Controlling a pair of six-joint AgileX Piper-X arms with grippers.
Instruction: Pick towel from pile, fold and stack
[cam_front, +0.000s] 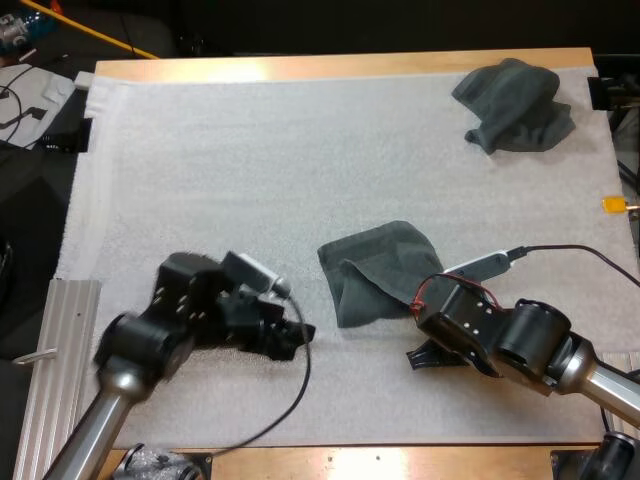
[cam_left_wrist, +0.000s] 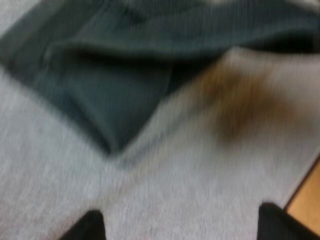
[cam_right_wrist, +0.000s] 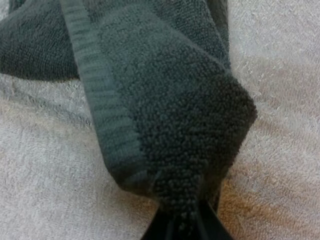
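Worktop (cam_front: 300, 68) carries the white mat (cam_front: 250, 170); everything sits on the mat.

Right arm (cam_front: 520, 340) comes in low from the right edge near the near side. Its wrist is angled toward the middle and its front end is at the working towel's near right corner. Left arm (cam_front: 150, 345) reaches in from the near left corner, wrist bent down, front end low over bare mat.

Crumpled towel (cam_front: 515, 105) is at the far right corner, untouched and well apart from both arms. Working towel (cam_front: 370, 270) lies right of centre toward the near edge. It's rumpled with a flap doubled over, not flat yet.

Right jaws are clamped tight on a corner of the working towel; the right wrist view has the pile and hem bunched between them. Left jaws are wide apart with nothing in them and only mat between. The towel's near left corner lies just ahead, clear of both fingers (cam_left_wrist: 87, 227).

My read on the step: pick is done, fold not started. We're at spread and square-up, with one corner held and the second corner not yet taken.

Next move needs the left arm forward and down onto that free corner. Pinch the hem only, not the mat. Then both arms pull apart to tension the edge before folding. Risk is grabbing the doubled flap and taking two layers.
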